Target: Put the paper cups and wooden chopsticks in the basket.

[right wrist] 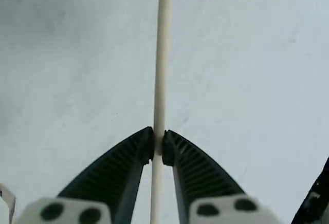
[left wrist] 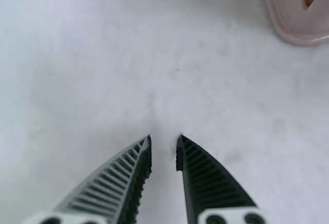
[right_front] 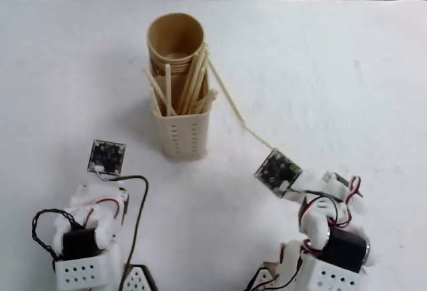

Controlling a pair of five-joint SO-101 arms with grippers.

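A pale perforated basket (right_front: 181, 137) stands upright at mid-table. It holds a stack of brown paper cups (right_front: 175, 37) and several wooden chopsticks (right_front: 193, 84). One more chopstick (right_front: 233, 109) slants from beside the basket's rim down toward the right arm (right_front: 327, 221). My right gripper (right wrist: 158, 144) is shut on another chopstick (right wrist: 163, 54), which runs straight out between the fingertips above the white table. My left gripper (left wrist: 164, 142) sits low over bare table, fingers nearly together with nothing between them. A corner of the basket (left wrist: 298, 18) shows beyond it.
The white table (right_front: 333, 77) stretches wide on both sides of the basket. The left arm (right_front: 87, 237) rests near the front edge at the left, with a black cable (right_front: 139, 211) beside it. Red and dark objects lie past the far edge.
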